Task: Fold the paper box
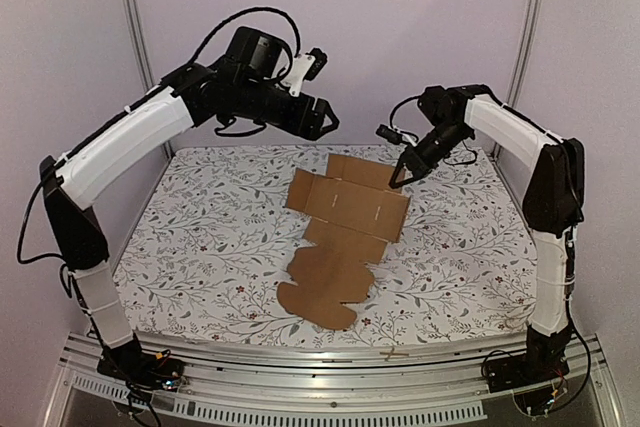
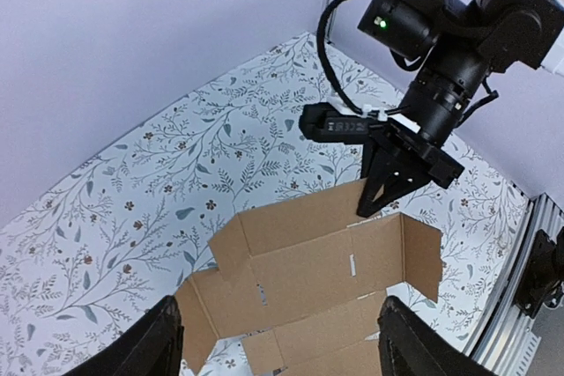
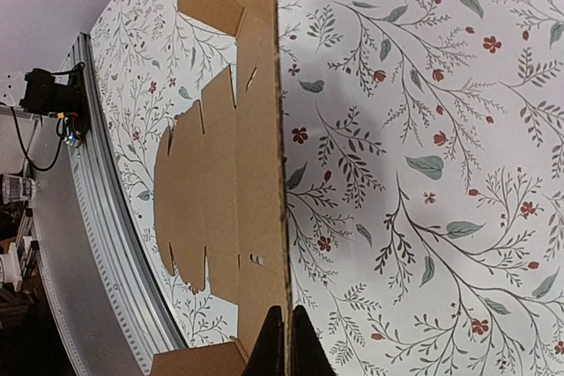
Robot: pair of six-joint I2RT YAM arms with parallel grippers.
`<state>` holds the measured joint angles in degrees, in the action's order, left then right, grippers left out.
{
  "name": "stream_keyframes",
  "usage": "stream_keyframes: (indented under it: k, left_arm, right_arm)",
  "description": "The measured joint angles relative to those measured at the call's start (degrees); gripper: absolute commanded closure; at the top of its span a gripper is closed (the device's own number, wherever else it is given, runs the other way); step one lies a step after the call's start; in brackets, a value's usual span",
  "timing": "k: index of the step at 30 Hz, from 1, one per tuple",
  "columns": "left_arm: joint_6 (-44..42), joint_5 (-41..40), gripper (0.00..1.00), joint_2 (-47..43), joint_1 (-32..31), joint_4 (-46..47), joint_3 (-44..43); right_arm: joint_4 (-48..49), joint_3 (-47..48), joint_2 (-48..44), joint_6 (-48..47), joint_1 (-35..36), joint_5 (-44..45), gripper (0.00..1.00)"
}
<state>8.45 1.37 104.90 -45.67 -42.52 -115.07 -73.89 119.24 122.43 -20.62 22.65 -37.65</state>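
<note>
The paper box [image 1: 338, 247] lies unfolded across the middle of the surface [image 1: 200, 237]. It is a brown corrugated sheet running from close to the near edge towards the far edge. Its near end, with rounded, notched tabs, rests flat on the flowered cover. Its far end is partly raised: in the left wrist view a long panel stands up off the cover with short side flaps bent at either end, and small slots show along its crease.

The right tool [image 1: 404, 175] is at the far right corner of the sheet. Its fingers [image 3: 273, 345] are pressed together, and in the right wrist view the thin edge of the upright panel runs straight down into them (so it is pinching the cardboard by that edge). The left wrist view shows the same grip from the other side, with the dark tip meeting the top edge of the raised panel near the right-hand side flap.

The left tool [image 1: 322, 122] hangs in the air above the far edge of the surface, well apart from the cardboard, and holds nothing. Its jaws stand wide: its own camera shows the two black fingers [image 2: 159, 345] at the bottom corners of the view, with the box's raised panel seen between them, lower down.

Both arms reach in from their bases on the metal rail [image 1: 330, 372] along the near edge.
</note>
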Motion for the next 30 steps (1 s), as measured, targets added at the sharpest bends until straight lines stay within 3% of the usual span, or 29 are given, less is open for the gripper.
stream_keyframes:
  k: [6, 14, 22, 30]
  left_arm:
    - [-8.79, 6.99, 0.21, 7.85, 3.82, -4.96, -10.95]
    - [-15.74, 16.26, 0.23, 16.65, 3.56, -10.05, -12.00]
    - [-20.04, 16.31, 0.28, 17.03, 2.82, -12.48, -12.00]
    - [-23.61, 11.43, 0.21, 13.20, 2.71, -12.68, -11.78]
  right_arm:
    - [-2.05, 5.77, 0.00, -6.21, 0.85, -3.96, 1.00]
    - [-2.67, 6.71, 0.39, -12.37, 3.39, -7.74, 1.00]
    - [-2.97, 6.69, 1.42, -15.82, 4.50, -8.37, 1.00]
    - [-2.99, 6.69, 1.51, -16.94, 4.61, -10.05, 1.00]
